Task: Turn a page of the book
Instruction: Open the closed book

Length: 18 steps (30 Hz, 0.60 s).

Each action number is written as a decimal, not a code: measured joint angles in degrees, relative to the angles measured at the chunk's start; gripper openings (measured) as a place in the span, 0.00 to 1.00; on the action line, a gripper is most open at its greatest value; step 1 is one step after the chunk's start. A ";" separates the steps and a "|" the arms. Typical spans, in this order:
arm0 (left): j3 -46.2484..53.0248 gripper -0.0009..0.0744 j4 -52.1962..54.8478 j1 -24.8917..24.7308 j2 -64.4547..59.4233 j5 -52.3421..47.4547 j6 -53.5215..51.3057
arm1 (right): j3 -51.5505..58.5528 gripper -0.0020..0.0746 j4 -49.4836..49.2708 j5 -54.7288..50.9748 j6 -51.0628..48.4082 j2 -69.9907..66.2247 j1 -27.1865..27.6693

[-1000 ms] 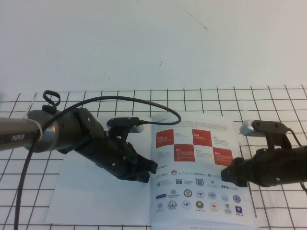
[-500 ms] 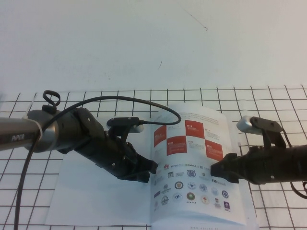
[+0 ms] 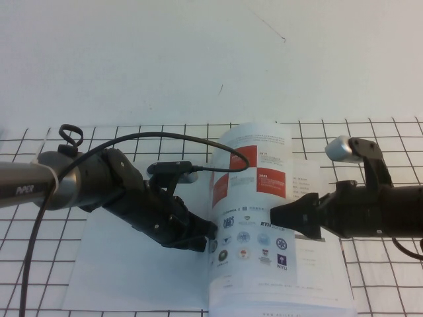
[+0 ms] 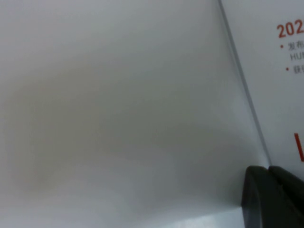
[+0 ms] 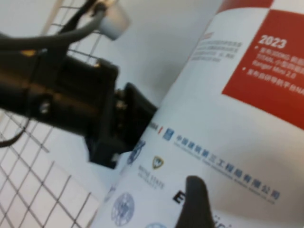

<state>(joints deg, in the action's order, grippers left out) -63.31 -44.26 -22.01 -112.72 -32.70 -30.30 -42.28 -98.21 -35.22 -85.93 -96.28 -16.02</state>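
Since the earlier frame I see the page (image 3: 254,198) lifted steeply off the book (image 3: 317,284), pushed spineward by the right gripper (image 3: 276,216); left gripper (image 3: 210,231) pins the spine. Neither gripper's jaws can be read.

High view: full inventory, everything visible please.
book: 1, white glossy booklet, lying open on the grid mat between the two arms.
page: 1, white with red-and-white checker squares above rows of small logos, lifted and curled over the book's right half toward the spine.
grid mat: 1, white with black lines, under the book.
wall: 1, plain white, behind the mat.
left gripper: 1, black, pressing on the book's left leaf beside the spine.
right gripper: 1, black, at the lifted page's outer edge, one fingertip against its printed face.
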 joint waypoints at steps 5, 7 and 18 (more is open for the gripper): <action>0.00 0.01 0.00 0.00 0.00 0.00 0.00 | -0.13 0.67 0.00 -5.45 -2.49 0.00 0.00; 0.00 0.01 0.00 0.00 0.00 0.00 0.00 | -0.95 0.67 0.00 -7.76 -2.99 0.00 0.00; -0.08 0.01 0.11 0.00 0.00 -0.13 0.00 | -4.84 0.67 0.00 -11.55 -3.56 0.00 0.00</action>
<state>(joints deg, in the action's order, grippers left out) -63.39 -44.15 -22.01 -112.72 -32.82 -30.30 -47.12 -98.21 -46.77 -89.49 -96.28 -16.02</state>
